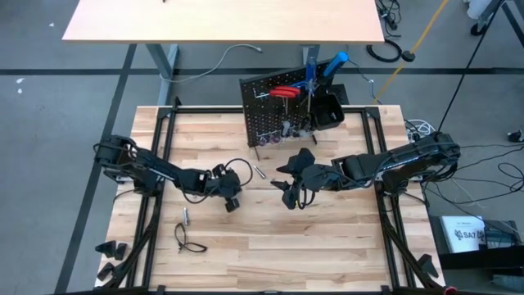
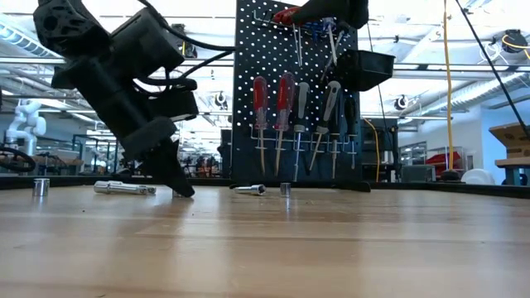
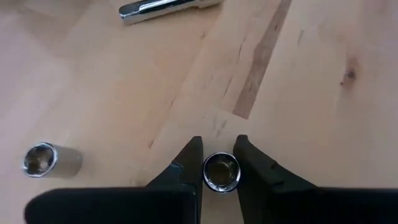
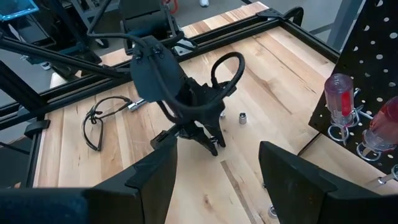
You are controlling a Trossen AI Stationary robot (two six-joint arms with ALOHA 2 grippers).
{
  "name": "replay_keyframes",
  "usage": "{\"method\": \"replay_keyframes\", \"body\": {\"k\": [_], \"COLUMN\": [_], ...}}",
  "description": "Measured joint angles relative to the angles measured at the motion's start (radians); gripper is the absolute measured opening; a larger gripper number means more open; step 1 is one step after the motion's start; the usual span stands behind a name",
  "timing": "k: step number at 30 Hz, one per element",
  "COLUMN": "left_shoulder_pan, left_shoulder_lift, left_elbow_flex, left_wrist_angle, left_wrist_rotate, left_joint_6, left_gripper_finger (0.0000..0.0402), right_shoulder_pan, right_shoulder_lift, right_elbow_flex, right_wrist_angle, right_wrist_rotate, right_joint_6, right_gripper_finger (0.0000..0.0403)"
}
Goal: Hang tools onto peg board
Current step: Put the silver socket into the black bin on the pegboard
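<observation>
Sockets are being worked at table level: a small silver socket (image 3: 221, 172) is being pinched upright between the left gripper (image 3: 219, 163) fingertips, on the wooden tabletop (image 3: 311, 93). The right gripper (image 4: 214, 171) is being held spread above the table, near the peg board (image 1: 274, 111).

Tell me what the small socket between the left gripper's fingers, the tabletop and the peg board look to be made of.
Socket: likely polished or chrome-plated steel, mirror-bright rim.
Tabletop: pale wood planks, visible grain, seams and a knot; matte.
Peg board: probably black-painted sheet metal, regular punched holes.
Left gripper closes on the socket.
</observation>
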Motion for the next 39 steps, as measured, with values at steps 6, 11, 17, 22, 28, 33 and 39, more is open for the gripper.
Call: {"method": "replay_keyframes", "body": {"k": [6, 11, 17, 22, 28, 33, 39], "left_shoulder_pan": [0.000, 0.032, 0.106, 0.150, 0.132, 0.116, 0.092], "left_shoulder_lift": [-0.137, -0.305, -0.442, -0.443, -0.415, -0.411, -0.411], "left_elbow_flex": [0.039, 0.063, 0.069, 0.069, 0.067, 0.069, 0.069], "left_wrist_angle": [0.042, 0.160, 0.436, 0.620, 0.818, 0.850, 0.842], "left_wrist_rotate": [0.083, 0.140, 0.213, 0.278, 0.283, 0.239, 0.099], "left_joint_6": [-0.006, -0.033, -0.261, -0.521, -0.579, -0.581, -0.634], "left_gripper_finger": [0.0059, 0.0059, 0.0059, 0.0059, 0.0059, 0.0059, 0.0059], "right_shoulder_pan": [0.000, 0.000, -0.011, -0.019, -0.024, -0.030, -0.029], "right_shoulder_lift": [-0.013, -0.015, -0.015, 0.002, 0.051, 0.079, 0.086], "right_elbow_flex": [0.000, 0.000, 0.000, 0.000, 0.000, 0.000, 0.000], "right_wrist_angle": [0.001, 0.031, 0.161, 0.339, 0.510, 0.599, 0.670], "right_wrist_rotate": [-0.004, -0.041, -0.052, -0.048, 0.082, 0.091, 0.111], "right_joint_6": [-0.040, -0.156, -0.396, -0.592, -0.686, -0.697, -0.779], "right_gripper_finger": [0.0219, 0.0219, 0.0219, 0.0219, 0.0219, 0.0219, 0.0219]}}
